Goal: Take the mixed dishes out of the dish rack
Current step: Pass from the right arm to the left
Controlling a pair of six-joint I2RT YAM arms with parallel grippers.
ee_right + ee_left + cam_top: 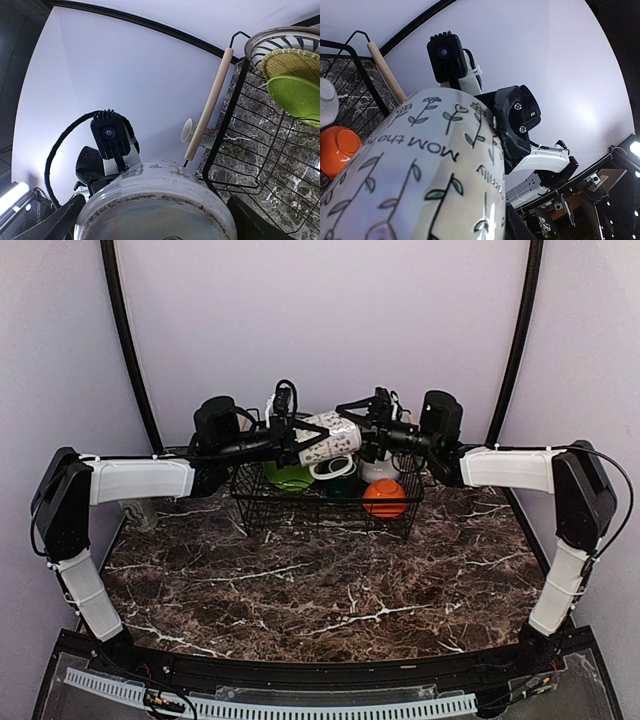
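Mug [330, 438] aloft over the rack [300, 510] at twelve o'clock, right hand [360, 436] grasping it, left hand [300, 440] alongside, grip impossible to tell.

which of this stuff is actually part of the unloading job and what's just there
Job: rack; flowered mug held above it; orange bowl; lime plate; dark green mug; yellow plate; striped plate; likely also the small cup on the table outside the rack.
Just there: marble table; black curved poles; white backdrop.

Patterned mug [330, 437] blocks above the dish rack [300, 512]; tabletop [320, 590] in front open
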